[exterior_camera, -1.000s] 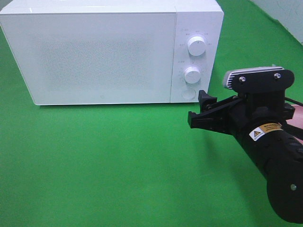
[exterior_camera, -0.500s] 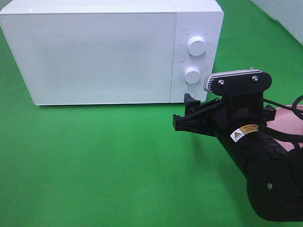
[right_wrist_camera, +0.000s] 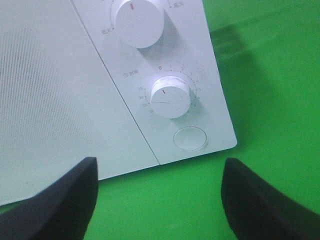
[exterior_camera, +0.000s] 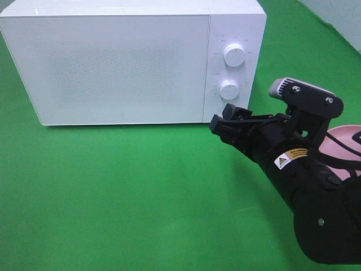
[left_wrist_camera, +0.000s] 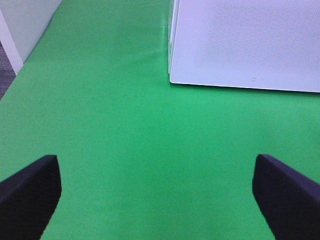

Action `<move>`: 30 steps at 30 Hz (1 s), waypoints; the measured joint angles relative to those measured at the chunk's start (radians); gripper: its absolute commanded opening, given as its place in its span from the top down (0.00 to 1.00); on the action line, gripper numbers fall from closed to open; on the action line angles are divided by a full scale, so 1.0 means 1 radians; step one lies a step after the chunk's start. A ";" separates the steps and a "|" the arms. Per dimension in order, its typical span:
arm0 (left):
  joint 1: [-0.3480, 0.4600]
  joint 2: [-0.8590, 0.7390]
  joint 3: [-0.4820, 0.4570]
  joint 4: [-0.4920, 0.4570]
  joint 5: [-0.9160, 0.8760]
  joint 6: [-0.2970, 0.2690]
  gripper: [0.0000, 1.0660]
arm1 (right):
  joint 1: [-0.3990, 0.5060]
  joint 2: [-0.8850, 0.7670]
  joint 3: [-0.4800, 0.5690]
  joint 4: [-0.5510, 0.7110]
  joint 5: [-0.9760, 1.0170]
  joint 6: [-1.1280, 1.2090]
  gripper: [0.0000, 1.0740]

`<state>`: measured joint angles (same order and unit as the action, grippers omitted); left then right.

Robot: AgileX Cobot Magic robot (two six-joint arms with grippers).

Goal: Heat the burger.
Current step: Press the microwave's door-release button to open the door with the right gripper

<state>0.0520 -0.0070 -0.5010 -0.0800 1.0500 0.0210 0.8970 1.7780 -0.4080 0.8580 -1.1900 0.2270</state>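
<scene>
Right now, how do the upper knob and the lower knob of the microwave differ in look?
The upper knob looks a little larger than the lower knob. The lower knob has a ring of numbers around it, its mark at a red 0; the upper knob has only a few labels. The lower knob sits next to the round button; the upper knob is farther from it. Both are white, round, on the microwave panel.

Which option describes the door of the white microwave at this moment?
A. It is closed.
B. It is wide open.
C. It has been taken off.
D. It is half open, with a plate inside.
A: the microwave door lies flush with the control panel, with no gap showing, and the open right claw is in front of that panel.
</scene>
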 measured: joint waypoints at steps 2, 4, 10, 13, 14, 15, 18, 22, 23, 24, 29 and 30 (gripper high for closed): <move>0.000 0.000 0.000 0.000 0.000 0.000 0.10 | 0.000 0.000 0.000 0.000 0.000 0.099 0.46; 0.000 0.000 0.000 0.000 0.000 0.000 0.10 | 0.000 0.000 0.000 0.000 0.000 0.226 0.52; 0.000 0.000 0.000 0.000 0.000 0.000 0.10 | 0.000 0.000 0.000 0.000 0.000 0.623 0.72; 0.000 0.000 0.000 0.000 0.000 0.000 0.10 | 0.000 0.000 0.000 0.000 0.000 0.710 0.75; 0.000 0.000 0.000 0.000 0.000 0.000 0.10 | 0.000 0.000 0.000 0.000 0.000 0.744 0.80; 0.000 0.000 0.000 0.000 0.000 0.000 0.10 | 0.000 0.000 0.000 0.000 0.000 0.815 0.85; 0.000 0.000 0.000 0.000 0.000 0.000 0.10 | 0.000 0.000 0.000 0.000 0.000 0.864 0.90; 0.000 0.000 0.000 0.000 0.000 0.000 0.10 | 0.000 0.000 0.000 0.000 0.030 0.913 1.00; 0.000 0.000 0.000 0.000 0.000 0.000 0.10 | 0.000 0.000 0.000 0.000 0.030 0.913 1.00; 0.000 0.000 0.000 0.000 0.000 0.000 0.10 | 0.000 0.000 0.000 0.000 0.049 0.928 1.00; 0.000 0.000 0.000 0.000 0.000 0.000 0.10 | 0.000 0.000 0.000 0.000 0.103 0.997 1.00; 0.000 0.000 0.000 0.000 0.000 0.000 0.10 | 0.000 0.000 0.000 0.000 0.103 0.997 1.00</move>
<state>0.0520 -0.0070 -0.5010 -0.0800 1.0500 0.0210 0.8970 1.7780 -0.4080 0.8580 -1.0870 1.2240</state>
